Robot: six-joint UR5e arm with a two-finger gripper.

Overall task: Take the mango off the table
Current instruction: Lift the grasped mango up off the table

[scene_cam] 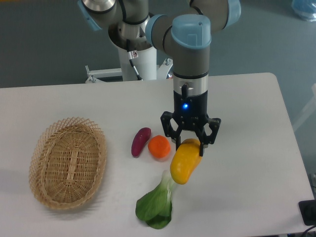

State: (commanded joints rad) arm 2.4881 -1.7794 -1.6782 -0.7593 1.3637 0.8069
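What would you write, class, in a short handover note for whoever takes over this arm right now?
Tool: shut on the mango, gripping its upper end.
Mango: hanging tilted from the tool, seemingly clear of the table, above the leafy green and right of the orange.
Untouched: purple vegetable and basket, both on the table.
Done: mango grasped and apparently lifted.
Left: probably just hold it steady; only one end is gripped, so it might slip.
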